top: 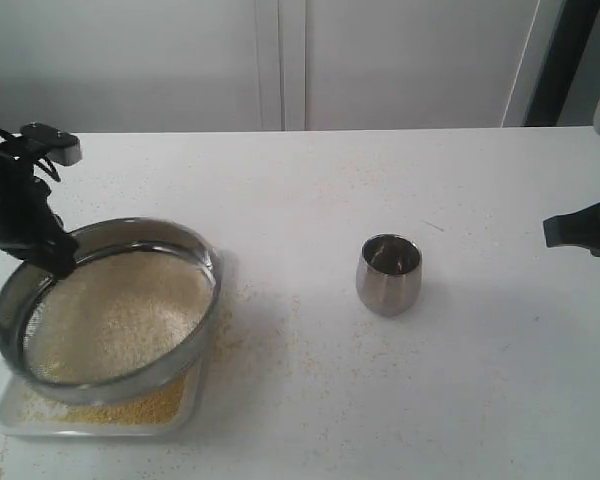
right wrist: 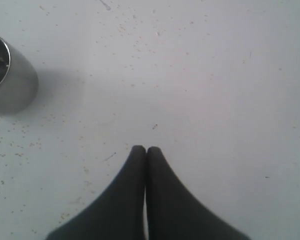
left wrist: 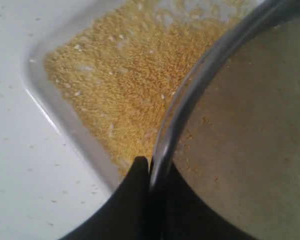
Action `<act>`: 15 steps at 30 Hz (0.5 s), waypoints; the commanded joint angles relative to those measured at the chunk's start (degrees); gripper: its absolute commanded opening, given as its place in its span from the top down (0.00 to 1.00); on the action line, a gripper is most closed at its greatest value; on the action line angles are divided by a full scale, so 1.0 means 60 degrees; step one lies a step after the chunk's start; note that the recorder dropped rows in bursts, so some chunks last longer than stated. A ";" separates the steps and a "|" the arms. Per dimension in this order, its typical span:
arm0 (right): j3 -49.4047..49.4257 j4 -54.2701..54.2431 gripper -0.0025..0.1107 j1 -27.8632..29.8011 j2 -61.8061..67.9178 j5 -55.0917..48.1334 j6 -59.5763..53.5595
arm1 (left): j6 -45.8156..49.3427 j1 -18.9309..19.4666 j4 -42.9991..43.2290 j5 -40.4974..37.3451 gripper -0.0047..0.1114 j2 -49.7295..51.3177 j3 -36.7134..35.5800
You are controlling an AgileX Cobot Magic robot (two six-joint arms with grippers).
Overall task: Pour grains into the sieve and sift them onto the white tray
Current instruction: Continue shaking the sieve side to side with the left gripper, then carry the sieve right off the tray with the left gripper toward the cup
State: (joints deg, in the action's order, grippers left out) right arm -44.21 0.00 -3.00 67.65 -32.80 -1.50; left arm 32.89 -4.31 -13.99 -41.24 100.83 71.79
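Note:
The sieve (top: 110, 310), a wide steel ring with mesh, hangs tilted above the white tray (top: 10, 418) at the left front. Pale off-white grains (top: 120, 315) lie on its mesh. Fine golden-yellow grains (left wrist: 115, 80) cover the tray (left wrist: 50, 107) under it. My left gripper (top: 58, 262) is shut on the sieve's rim (left wrist: 190, 95), one finger outside, one inside. My right gripper (right wrist: 146, 150) is shut with nothing in it, hovering over bare table at the right edge (top: 580, 232).
A small rounded steel cup (top: 388, 274) stands upright near the table's middle, also visible in the right wrist view (right wrist: 7, 75). Stray granules are scattered on the white table (top: 310, 210) around the tray and cup.

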 commanded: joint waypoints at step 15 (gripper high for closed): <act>-0.0046 0.0000 0.98 0.0042 -0.0065 0.0060 -0.0026 | -0.3692 0.0695 0.0815 0.0120 0.96 -0.0260 0.0166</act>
State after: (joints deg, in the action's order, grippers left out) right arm -44.21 0.00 -3.00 67.65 -32.80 -1.50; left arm 21.59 -0.75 -8.03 -42.51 100.25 72.38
